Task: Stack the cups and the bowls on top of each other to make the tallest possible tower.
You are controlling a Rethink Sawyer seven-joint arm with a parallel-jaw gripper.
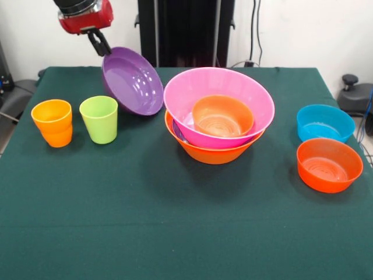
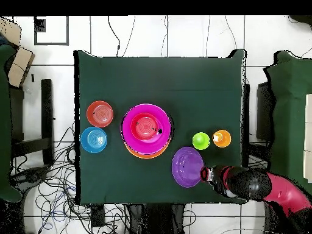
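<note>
Right now, gripper (image 1: pixel 100 44): clamped on the rim of a purple bowl (image 1: pixel 133 81), holding it tilted on edge at the far left of the table, its hollow facing me.
Tower (image 1: pixel 218 125): mid-table; a large yellow-orange bowl (image 1: pixel 211 153) at the base, a large pink bowl (image 1: pixel 233 87) nested in it, a small red-orange bowl (image 1: pixel 222 116) inside the pink one. A sliver of purple shows between pink and orange on the left.
Cups: orange cup (image 1: pixel 53 122) and lime green cup (image 1: pixel 99 119) stand upright side by side at the left, just apart.
Right side: a blue bowl (image 1: pixel 324 122) farther back, another red-orange bowl (image 1: pixel 329 164) nearer me, close together.
Table: dark green cloth (image 1: pixel 145 221).
</note>
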